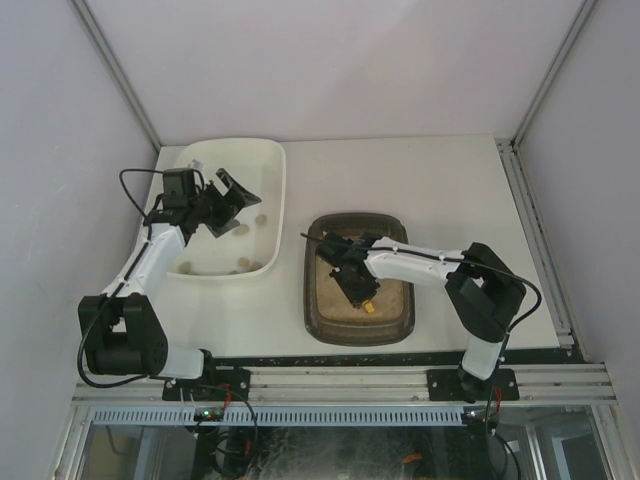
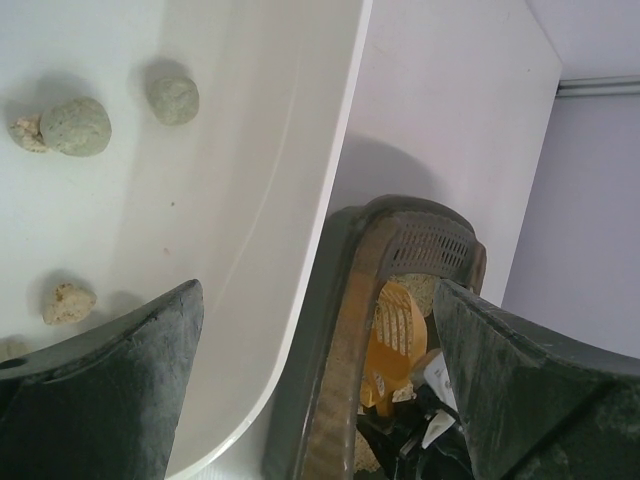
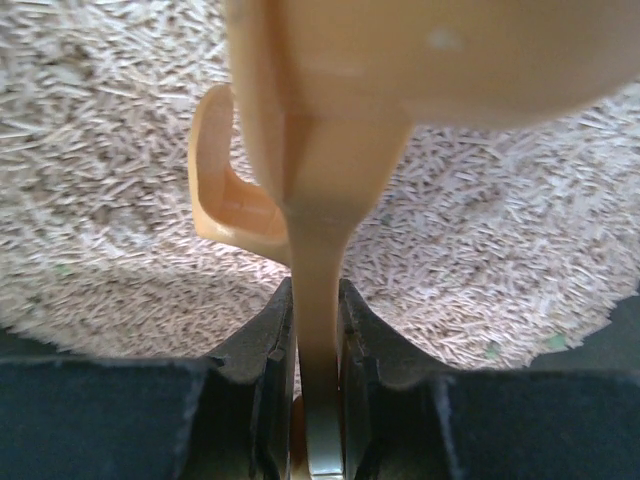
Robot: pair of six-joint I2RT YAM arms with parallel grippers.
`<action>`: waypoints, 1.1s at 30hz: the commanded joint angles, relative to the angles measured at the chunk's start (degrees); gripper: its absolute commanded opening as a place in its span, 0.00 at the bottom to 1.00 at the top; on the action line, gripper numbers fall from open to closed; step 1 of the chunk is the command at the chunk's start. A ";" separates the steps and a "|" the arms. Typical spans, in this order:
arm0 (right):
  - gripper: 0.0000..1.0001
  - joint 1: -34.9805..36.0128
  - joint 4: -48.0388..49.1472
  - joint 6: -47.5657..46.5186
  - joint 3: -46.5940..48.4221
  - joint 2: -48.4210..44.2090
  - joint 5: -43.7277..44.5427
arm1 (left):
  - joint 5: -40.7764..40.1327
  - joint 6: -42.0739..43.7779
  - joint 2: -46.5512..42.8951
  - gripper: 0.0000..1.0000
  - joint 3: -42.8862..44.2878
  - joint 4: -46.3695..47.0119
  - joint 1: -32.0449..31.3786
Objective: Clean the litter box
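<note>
The litter box (image 1: pixel 311 300) is a dark tray of beige litter (image 3: pixel 100 150), lying right of centre on the table. My right gripper (image 1: pixel 356 284) is down inside it, shut on the handle of a yellow-orange scoop (image 3: pixel 320 150) that lies low over the litter. In the right wrist view that gripper (image 3: pixel 318 300) pinches the handle from both sides. My left gripper (image 1: pixel 233 200) hangs open and holds nothing above the white tub (image 1: pixel 278 200). In the left wrist view, between its fingers (image 2: pixel 120 390), I see the tub wall (image 2: pixel 250 200), the litter box rim (image 2: pixel 340 330) and the scoop (image 2: pixel 400 330).
Several grey and beige clumps (image 2: pixel 77 126) lie on the floor of the white tub, some (image 1: pixel 240 230) near its right wall. The tub and the litter box stand side by side with a narrow strip of table (image 1: pixel 293 250) between them. Walls enclose the table on three sides.
</note>
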 commanded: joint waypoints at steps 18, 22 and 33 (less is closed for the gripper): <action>0.00 -13.58 15.11 2.04 -7.15 -5.21 -31.46 | 3.83 -0.69 -2.45 0.99 -2.74 3.69 0.25; 0.00 -15.64 16.25 4.34 -10.57 -7.96 -32.39 | 4.02 -0.70 -2.06 0.99 -2.69 3.90 0.28; 0.00 -18.15 13.78 4.40 -12.81 -14.24 -30.81 | 5.20 -0.92 -1.59 0.98 -3.10 5.57 0.28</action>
